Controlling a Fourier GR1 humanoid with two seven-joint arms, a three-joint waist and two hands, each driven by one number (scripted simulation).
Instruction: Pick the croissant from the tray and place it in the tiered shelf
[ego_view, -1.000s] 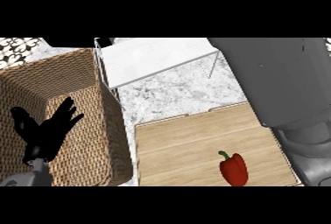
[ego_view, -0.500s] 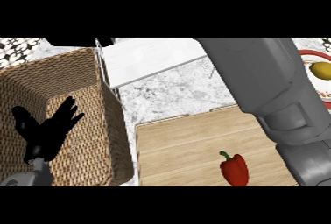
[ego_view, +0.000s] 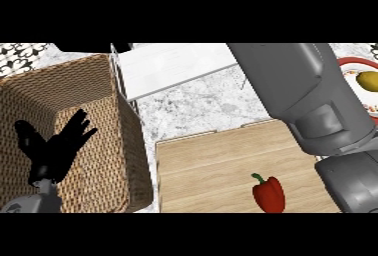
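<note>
Leftward, left hand (ego_view: 55, 152) spread over wicker basket (ego_view: 92, 95); pepper (ego_view: 269, 195) on tray (ego_view: 207, 165), stem toward shelf (ego_view: 173, 65).

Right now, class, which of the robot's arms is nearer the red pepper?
Right. Its forearm crosses just right of the red pepper; the left hand rests far left over the wicker basket.

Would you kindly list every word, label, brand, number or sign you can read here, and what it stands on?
None: there is no readable text anywhere in the head view.
The wicker basket, wooden tray, red pepper and white shelf carry no lettering, labels or numbers.
</note>
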